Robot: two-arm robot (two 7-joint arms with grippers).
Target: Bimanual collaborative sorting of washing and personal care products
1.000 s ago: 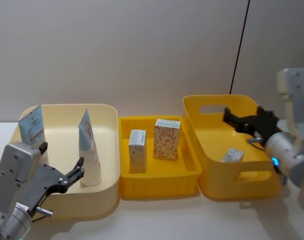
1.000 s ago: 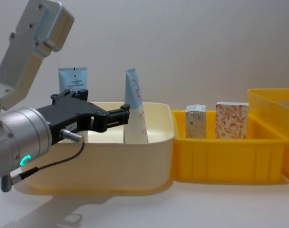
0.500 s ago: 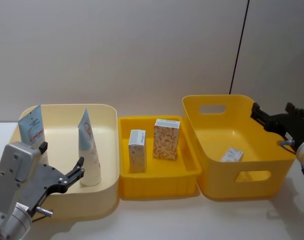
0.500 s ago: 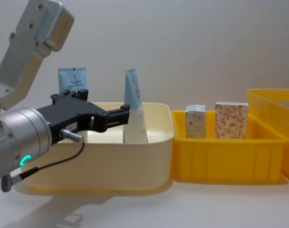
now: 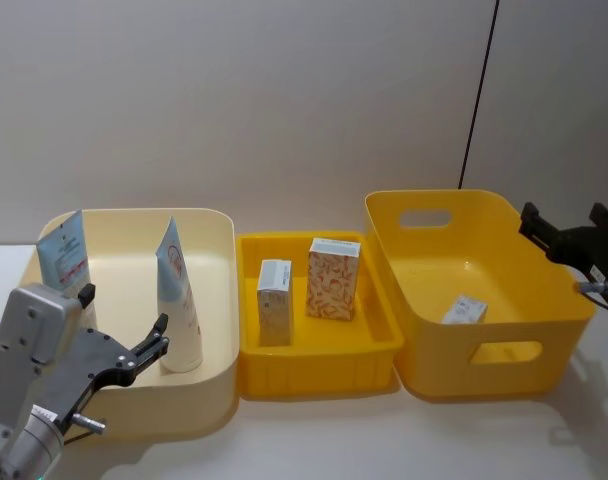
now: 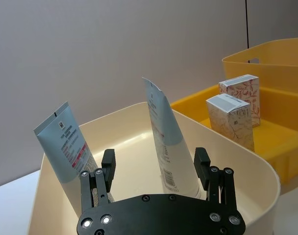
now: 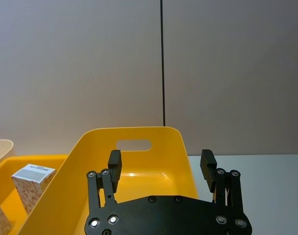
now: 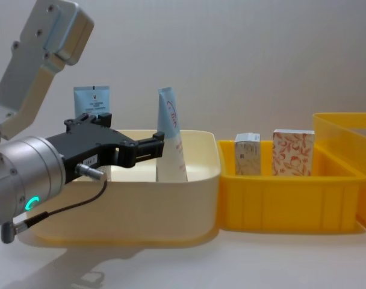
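The right gripper (image 5: 562, 225), jaws released, has pulled back to 3 o'clock, leaving 1 small carton (image 5: 465, 310) in the deep yellow bin (image 5: 424, 362); that drop looks done. At 8 o'clock the left gripper (image 5: 124, 318) waits open.

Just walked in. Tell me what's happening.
A robot is sorting care products, both tools open and empty. The left tool hovers by a tube in the cream tub, beside a second tube. The right tool is by the yellow bin's right rim; a small carton lies inside. The middle tray holds a white-blue carton and a floral carton.
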